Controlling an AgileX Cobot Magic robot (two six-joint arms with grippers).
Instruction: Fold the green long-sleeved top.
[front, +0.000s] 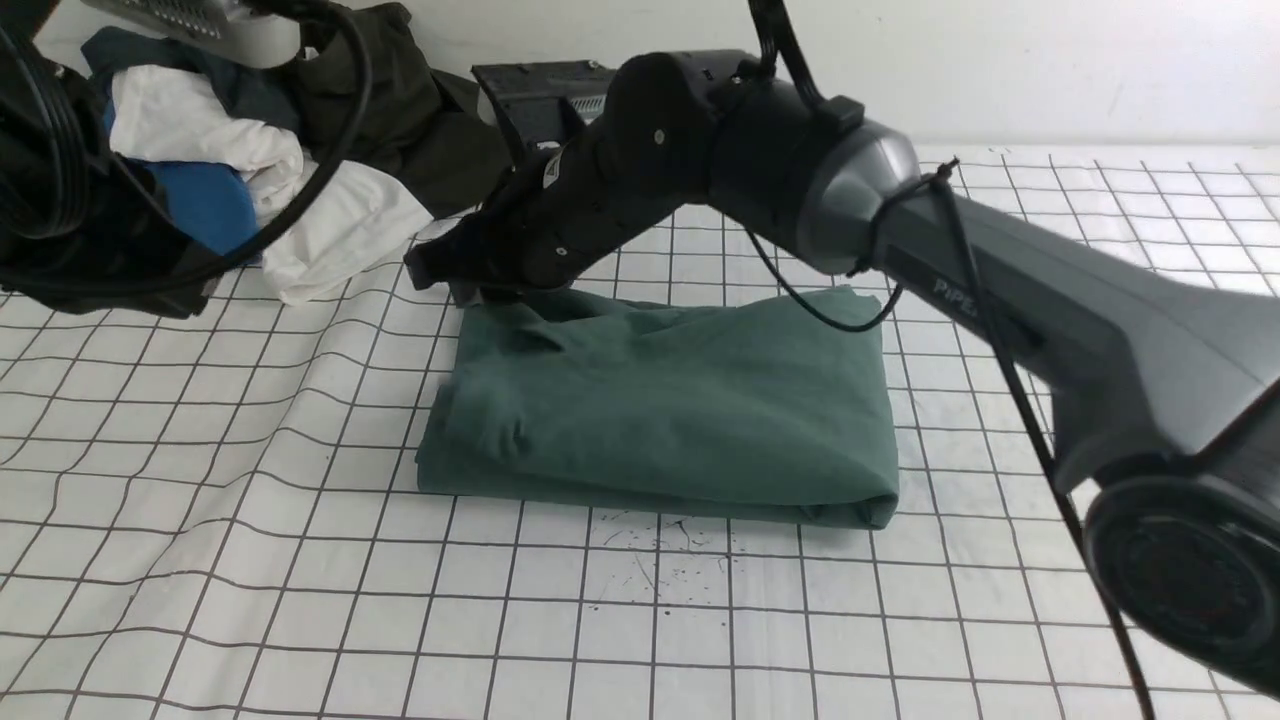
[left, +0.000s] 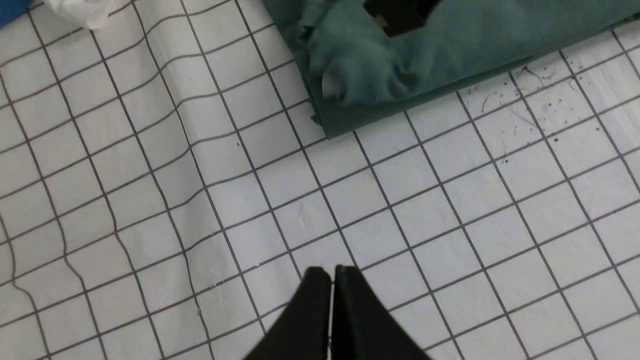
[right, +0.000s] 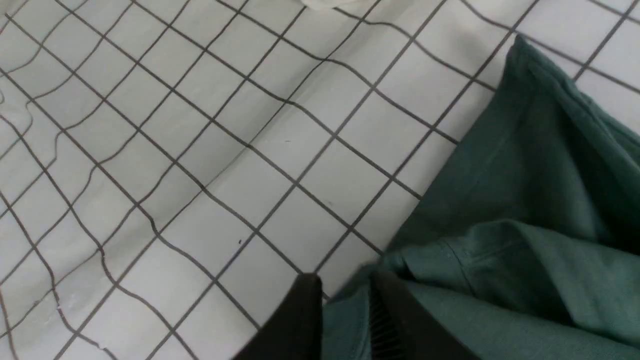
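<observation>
In the front view, the green long-sleeved top (front: 680, 400) lies mid-table (front: 300, 620) as a folded rectangle with a thick, rounded near edge. Your right end effector (front: 445, 278) hovers above the top's left end, where the cloth is rucked. A heap of other clothes (front: 250, 170) sits at the far left, just beyond the top's far left corner.

In the left wrist view, the left end effector (left: 332, 274) is clenched on nothing. It hovers over bare grid near the top's (left: 450, 45) crumpled near left corner.

In the right wrist view, the right end effector's (right: 346, 281) jaws stand slightly apart. You cannot tell whether they pinch a fold of the top or have let go.

These are the risks as I judge them. If you lift away while cloth is caught on a pad, the corner drags and the stack opens. A sideways retreat could sweep the arm's cable (front: 830, 318) across the top and skew it. If you leave the rucked left corners as they are, the fold ends up untidy.
</observation>
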